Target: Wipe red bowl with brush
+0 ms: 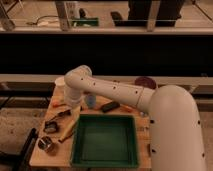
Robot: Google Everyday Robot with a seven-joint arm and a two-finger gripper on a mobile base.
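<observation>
**White arm covers the middle of the bench**

White and thick, the robot arm reaches from the right across the wooden bench and bends down at its elbow. The end effector hangs low over the left part of the bench, just behind the far left corner of the green tray. The wrist hides it, so I cannot tell if it is wide, narrow or holding something.

Just left of the end effector, a small red-orange patch seems to be the end of a thin tool; the arm stands partly in front of it. The brush lies to the right of the end effector, beyond the tray's far rim, apart from it and under the forearm. An orange stick lies just beside the brush.

A blue cup stands close to the right of the end effector. A white cup is behind it, to the left. A dark purple bowl sits far to the right, at the back. In front and to the left lie a yellow banana and a small metal cup.
</observation>
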